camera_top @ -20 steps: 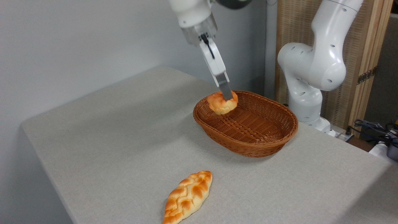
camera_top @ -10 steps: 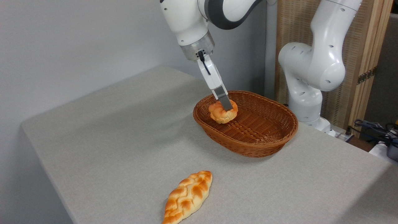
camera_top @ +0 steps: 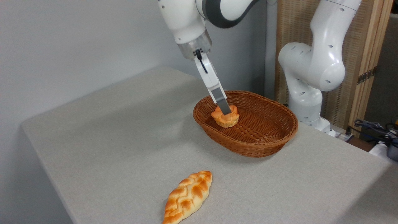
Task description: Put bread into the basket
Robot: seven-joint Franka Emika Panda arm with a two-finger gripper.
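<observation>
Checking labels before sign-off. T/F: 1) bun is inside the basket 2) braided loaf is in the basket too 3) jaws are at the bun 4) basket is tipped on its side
1) The bun is inside the basket: true.
2) The braided loaf is in the basket too: false, it lies on the table in front of the basket.
3) The gripper has its jaws at the bun: true.
4) The basket is tipped on its side: false, it sits flat, opening up.

The arm is bent over from its white base at the right, the wrist angled down and to the right. The gripper (camera_top: 226, 111) is tilted — its near finger (grey-tipped) is seen edge-on, the other hidden behind it. The fingers (camera_top: 222, 104) are closed on the bread (camera_top: 225, 117), held low.
</observation>
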